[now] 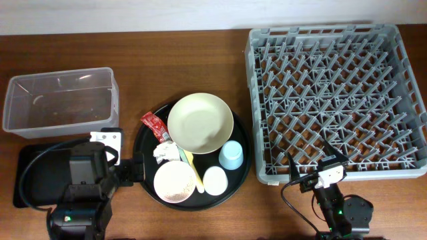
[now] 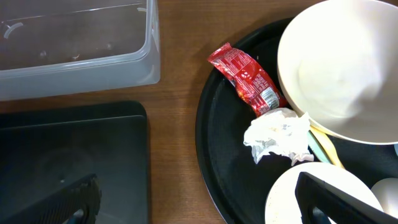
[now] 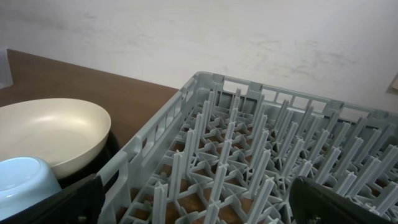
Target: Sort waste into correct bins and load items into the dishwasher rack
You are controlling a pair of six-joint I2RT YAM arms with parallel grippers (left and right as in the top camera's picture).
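Observation:
A round black tray (image 1: 143, 143) holds a cream plate-bowl (image 1: 200, 123), a red sauce packet (image 2: 245, 78), a crumpled tissue wad (image 2: 277, 137), a yellow utensil (image 1: 192, 168), a small pinkish-white bowl (image 1: 175, 181), a white cup (image 1: 215, 180) and a light blue cup (image 1: 231, 155). My left gripper (image 2: 199, 196) is open, one finger over the shallow black bin (image 2: 68, 143) and the other over the small bowl. The clear tub (image 1: 60, 100) stands behind it. My right gripper (image 3: 199, 205) is open over the near left corner of the grey dishwasher rack (image 1: 333, 100).
The rack fills the right side of the table, its upright pegs (image 3: 236, 149) rising just ahead of my right fingers. Bare wood (image 2: 174, 155) separates the black bin from the round tray. A wall runs behind the table.

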